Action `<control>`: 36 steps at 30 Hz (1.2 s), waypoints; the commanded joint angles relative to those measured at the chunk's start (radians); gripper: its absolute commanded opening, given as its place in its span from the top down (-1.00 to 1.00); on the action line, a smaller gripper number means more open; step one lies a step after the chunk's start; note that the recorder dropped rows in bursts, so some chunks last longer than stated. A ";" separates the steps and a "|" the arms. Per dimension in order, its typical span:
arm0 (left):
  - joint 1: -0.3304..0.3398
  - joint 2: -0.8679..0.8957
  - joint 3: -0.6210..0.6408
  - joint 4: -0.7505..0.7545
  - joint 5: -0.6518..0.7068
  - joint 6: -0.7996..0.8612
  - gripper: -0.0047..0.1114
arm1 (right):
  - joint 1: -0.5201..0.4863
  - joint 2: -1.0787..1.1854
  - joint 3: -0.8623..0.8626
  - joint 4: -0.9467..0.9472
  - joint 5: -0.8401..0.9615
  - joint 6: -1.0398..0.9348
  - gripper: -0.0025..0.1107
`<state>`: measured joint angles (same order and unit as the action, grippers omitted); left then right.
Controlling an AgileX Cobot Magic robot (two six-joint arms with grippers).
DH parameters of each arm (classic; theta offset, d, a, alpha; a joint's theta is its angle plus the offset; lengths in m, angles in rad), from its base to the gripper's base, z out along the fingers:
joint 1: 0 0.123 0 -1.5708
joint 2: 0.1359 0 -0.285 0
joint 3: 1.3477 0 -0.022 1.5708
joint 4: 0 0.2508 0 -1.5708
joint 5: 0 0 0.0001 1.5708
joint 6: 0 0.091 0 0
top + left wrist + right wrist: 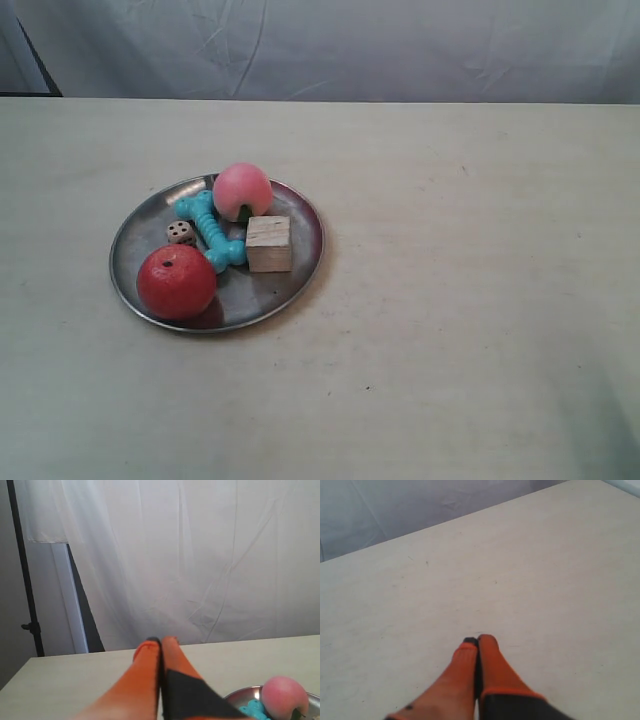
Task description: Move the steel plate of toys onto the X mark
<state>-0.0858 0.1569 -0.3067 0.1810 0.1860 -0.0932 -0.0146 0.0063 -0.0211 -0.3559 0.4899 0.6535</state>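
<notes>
The steel plate [134,246] rests on the table left of centre in the exterior view. It holds a red apple [176,281], a pink peach [242,191], a turquoise bone [212,232], a pale wooden cube [269,244] and a small dotted die [181,232]. Neither arm appears in that view. My left gripper [161,640] is shut and empty, raised beside the plate [239,694], with the peach [284,696] and bone [255,710] at the frame's corner. My right gripper [477,640] is shut and empty above bare tabletop. I cannot make out the X mark anywhere.
The pale table [460,260] stretches wide to the right of and in front of the plate. A wrinkled white curtain [350,40] hangs behind the far edge. A black stand pole [25,580] rises off the table's corner.
</notes>
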 commanded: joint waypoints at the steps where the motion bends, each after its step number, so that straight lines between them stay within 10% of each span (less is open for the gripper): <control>1: -0.007 -0.007 0.022 -0.006 -0.013 -0.001 0.92 | -0.006 -0.006 0.006 0.010 -0.014 0.001 0.97; 9: -0.005 -0.114 0.152 -0.004 -0.049 -0.001 0.92 | -0.006 -0.006 0.021 -0.164 -0.266 -0.102 0.97; 36: 0.134 -0.157 0.307 -0.005 0.021 -0.001 0.92 | -0.006 -0.006 0.021 -0.031 -0.261 -0.112 0.97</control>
<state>0.0454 0.0057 -0.0036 0.1792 0.1928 -0.0932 -0.0146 0.0063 -0.0052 -0.3839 0.2420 0.5483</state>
